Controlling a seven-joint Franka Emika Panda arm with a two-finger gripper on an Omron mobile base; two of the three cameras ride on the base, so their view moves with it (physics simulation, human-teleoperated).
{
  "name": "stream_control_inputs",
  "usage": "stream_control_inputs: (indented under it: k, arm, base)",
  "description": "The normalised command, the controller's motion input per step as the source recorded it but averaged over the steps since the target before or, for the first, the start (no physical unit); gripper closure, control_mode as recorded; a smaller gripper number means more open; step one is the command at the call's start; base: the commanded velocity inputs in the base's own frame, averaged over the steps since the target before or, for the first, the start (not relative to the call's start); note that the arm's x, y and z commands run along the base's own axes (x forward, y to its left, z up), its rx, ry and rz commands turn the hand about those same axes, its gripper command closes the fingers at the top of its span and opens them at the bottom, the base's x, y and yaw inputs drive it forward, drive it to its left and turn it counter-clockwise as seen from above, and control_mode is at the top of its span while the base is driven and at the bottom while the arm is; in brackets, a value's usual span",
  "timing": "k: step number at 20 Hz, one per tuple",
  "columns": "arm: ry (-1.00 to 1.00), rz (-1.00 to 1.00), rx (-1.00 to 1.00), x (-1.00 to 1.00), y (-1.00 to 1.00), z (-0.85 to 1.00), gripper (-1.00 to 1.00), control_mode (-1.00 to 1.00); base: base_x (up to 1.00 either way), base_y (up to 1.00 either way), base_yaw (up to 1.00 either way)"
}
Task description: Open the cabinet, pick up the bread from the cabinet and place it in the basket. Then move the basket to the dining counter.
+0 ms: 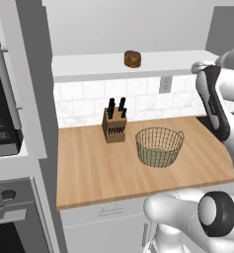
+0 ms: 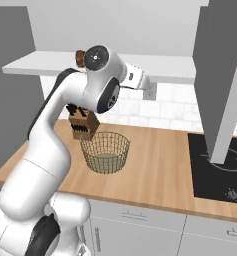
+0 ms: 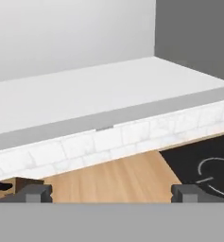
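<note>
Gripper (image 3: 108, 193) spread wide before the shelf (image 3: 85, 94); round bread (image 1: 132, 59) sits upright above the basket (image 1: 159, 147).

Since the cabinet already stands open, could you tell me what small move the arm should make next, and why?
Probably swing the gripper left along the white shelf toward the bread. The bread sits untouched on the shelf, above the empty basket on the wood counter. The hand view looks at bare shelf toward the cooktop side, and the fingertips stand wide apart.
</note>
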Motion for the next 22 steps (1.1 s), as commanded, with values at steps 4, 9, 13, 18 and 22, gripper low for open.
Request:
stream_control_inputs:
  k: [4, 9, 13, 18, 22]
  arm:
    - [0.0, 0.16, 0.0, 0.09, 0.59, -0.04, -1.0, -1.0]
    - [0.0, 0.16, 0.0, 0.0, 0.58, -0.03, -1.0, -1.0]
    - [-0.02, 0.16, 0.0, 0.06, 0.64, 0.0, -1.0, -1.0]
    - [-0.02, 0.15, 0.0, 0.12, 0.49, -0.08, -1.0, -1.0]
    - [-0.07, 0.06, -0.01, 0.1, 0.46, 0.0, -1.0, -1.0]
  base:
    - [0.0, 0.0, 0.0]
    - [0.0, 0.0, 0.0]
    - [0.0, 0.0, 0.0]
    - [0.0, 0.0, 0.0]
    - [0.0, 0.0, 0.0]
